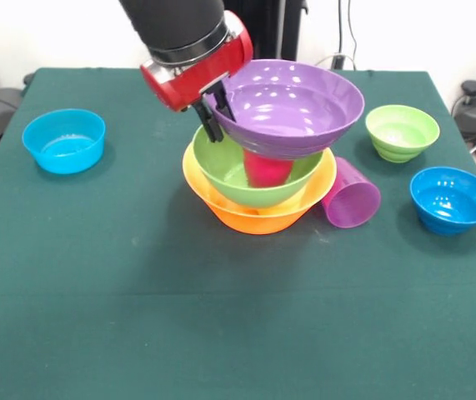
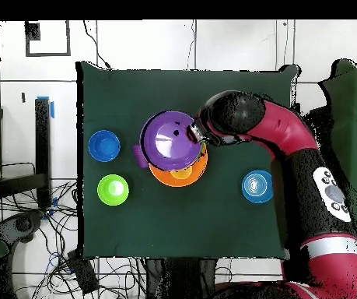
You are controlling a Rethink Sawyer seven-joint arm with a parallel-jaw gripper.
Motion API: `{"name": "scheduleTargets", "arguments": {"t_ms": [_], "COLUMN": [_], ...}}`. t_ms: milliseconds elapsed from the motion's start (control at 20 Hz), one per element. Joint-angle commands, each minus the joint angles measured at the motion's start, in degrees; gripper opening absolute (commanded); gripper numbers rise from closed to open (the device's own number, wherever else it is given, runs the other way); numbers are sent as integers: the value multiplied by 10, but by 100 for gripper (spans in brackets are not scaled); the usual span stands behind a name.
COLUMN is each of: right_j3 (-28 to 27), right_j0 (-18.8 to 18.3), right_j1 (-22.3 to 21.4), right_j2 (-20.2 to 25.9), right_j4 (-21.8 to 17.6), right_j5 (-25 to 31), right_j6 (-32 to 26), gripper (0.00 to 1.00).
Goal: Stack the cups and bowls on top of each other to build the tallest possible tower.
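The tower's lowest piece is the large orange bowl (image 1: 258, 218) at the table's middle. The large lime green bowl (image 1: 229, 171) sits in it, with the red-pink cup (image 1: 267, 169) standing inside. My gripper (image 1: 217, 112) is shut on the left rim of the large purple bowl (image 1: 292, 104), one finger inside and one outside. It holds the bowl over the red-pink cup; I cannot tell whether they touch. In the overhead view the purple bowl (image 2: 168, 138) covers most of the orange bowl (image 2: 183, 175), with my gripper (image 2: 195, 134) at its rim. The purple cup (image 1: 352, 196) lies on its side beside the orange bowl. The two yellow cups are hidden.
A small blue bowl (image 1: 64, 140) stands at the left. A small lime green bowl (image 1: 402, 132) and a second small blue bowl (image 1: 453, 198) stand at the right. In the overhead view, the green bowl (image 2: 113, 189) and one blue bowl (image 2: 103, 145) are left, the other blue bowl (image 2: 257, 186) right.
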Motion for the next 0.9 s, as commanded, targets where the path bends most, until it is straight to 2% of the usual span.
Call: {"name": "scheduleTargets", "arguments": {"t_ms": [50, 900], "right_j3": [106, 110], "right_j0": [0, -3], "right_j1": [25, 47], "right_j2": [32, 44], "right_j4": [-85, -97], "right_j5": [-82, -104], "right_j6": [-51, -46], "gripper": [0, 0]}}
